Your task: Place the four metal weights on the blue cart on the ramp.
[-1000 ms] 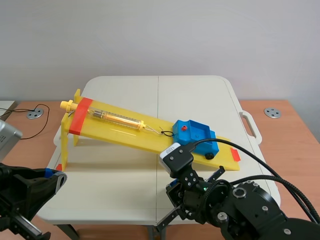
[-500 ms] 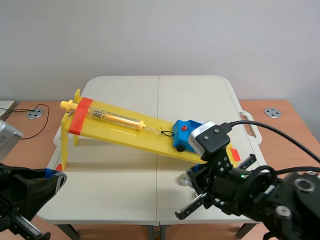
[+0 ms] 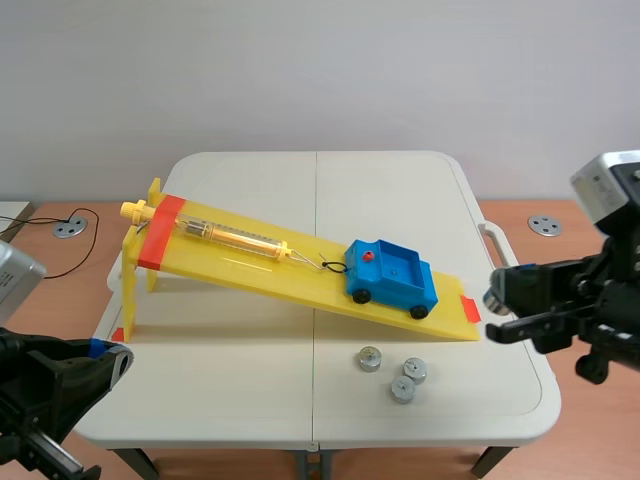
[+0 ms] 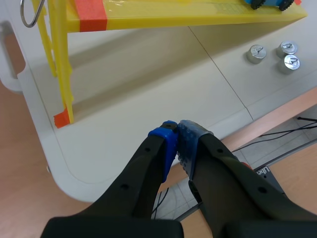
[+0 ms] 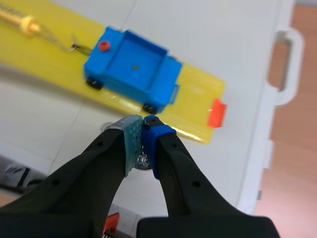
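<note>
Right gripper (image 3: 493,305) has swung off to the right, narrow jaws pinching a weight (image 3: 496,292). Three weights (image 3: 414,370) lie beside the ramp (image 3: 250,265); cart (image 3: 392,275) sits low on it. Left gripper (image 4: 177,126): jaws closed.

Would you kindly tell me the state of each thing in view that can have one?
blue cart: on the ramp, bed empty.
three weights: loose on the table.
right gripper: shut on the fourth weight.
left gripper: shut, empty.
</note>
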